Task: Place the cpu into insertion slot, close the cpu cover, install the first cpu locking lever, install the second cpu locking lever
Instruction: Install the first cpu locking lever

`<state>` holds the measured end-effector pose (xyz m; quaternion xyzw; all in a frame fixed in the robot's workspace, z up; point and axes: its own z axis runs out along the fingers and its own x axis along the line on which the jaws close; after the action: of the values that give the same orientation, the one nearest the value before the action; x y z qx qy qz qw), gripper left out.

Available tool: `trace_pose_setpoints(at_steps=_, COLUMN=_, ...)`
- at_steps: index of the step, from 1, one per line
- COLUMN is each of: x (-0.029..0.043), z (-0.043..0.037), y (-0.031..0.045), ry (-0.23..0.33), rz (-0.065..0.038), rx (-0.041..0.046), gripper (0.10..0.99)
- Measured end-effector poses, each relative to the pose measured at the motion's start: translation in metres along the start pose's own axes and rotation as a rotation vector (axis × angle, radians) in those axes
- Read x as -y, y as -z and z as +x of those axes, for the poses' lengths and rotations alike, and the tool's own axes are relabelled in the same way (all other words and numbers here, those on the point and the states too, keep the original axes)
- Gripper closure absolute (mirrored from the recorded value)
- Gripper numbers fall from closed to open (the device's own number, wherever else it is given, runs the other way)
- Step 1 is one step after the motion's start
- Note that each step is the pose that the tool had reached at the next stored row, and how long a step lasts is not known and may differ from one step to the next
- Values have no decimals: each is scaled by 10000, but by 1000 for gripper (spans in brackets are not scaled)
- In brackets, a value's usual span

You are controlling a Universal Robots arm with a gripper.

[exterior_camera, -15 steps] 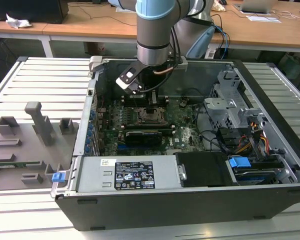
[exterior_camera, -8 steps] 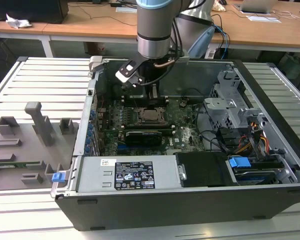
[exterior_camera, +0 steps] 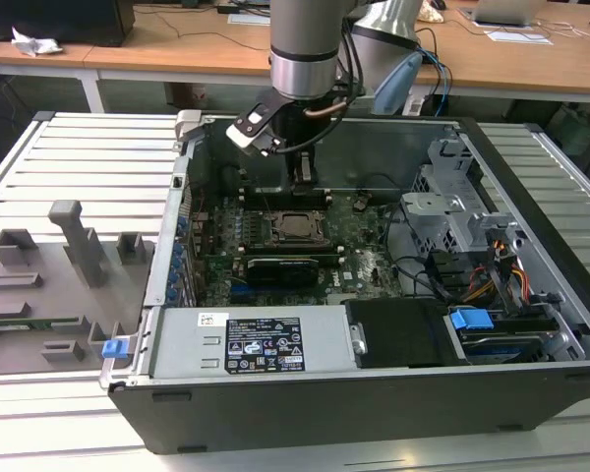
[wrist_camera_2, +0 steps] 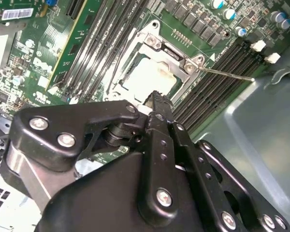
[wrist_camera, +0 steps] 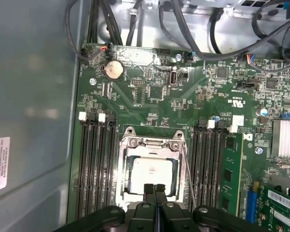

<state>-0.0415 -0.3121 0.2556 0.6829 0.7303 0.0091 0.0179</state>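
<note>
Hovering at the rim of the insertion slot (wrist_camera: 152, 140), fingers (wrist_camera: 148, 192) pressed together, the gripper (wrist_camera: 154, 187) holds nothing; cpu (wrist_camera: 150, 171) seated there, cpu cover (wrist_camera: 123, 164) apparently down, locking lever (wrist_camera_2: 227, 73) seemingly not yet latched.

Robotics lab: open computer case (exterior_camera: 374, 408) on slotted aluminium bench (exterior_camera: 88, 157), wooden desks (exterior_camera: 177, 51) behind.

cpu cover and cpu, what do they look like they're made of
cpu cover: likely stamped steel, bright and silvery, with glare along its edges. cpu: metal-faced top, probably plated, matte pale grey with a soft, even sheen.
</note>
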Motion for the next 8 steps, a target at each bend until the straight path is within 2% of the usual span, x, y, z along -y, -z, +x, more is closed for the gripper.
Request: trace_pose_setpoints(at_steps=8, x=-5, z=-1, y=139, ry=5, rz=0, rx=0, gripper=980)
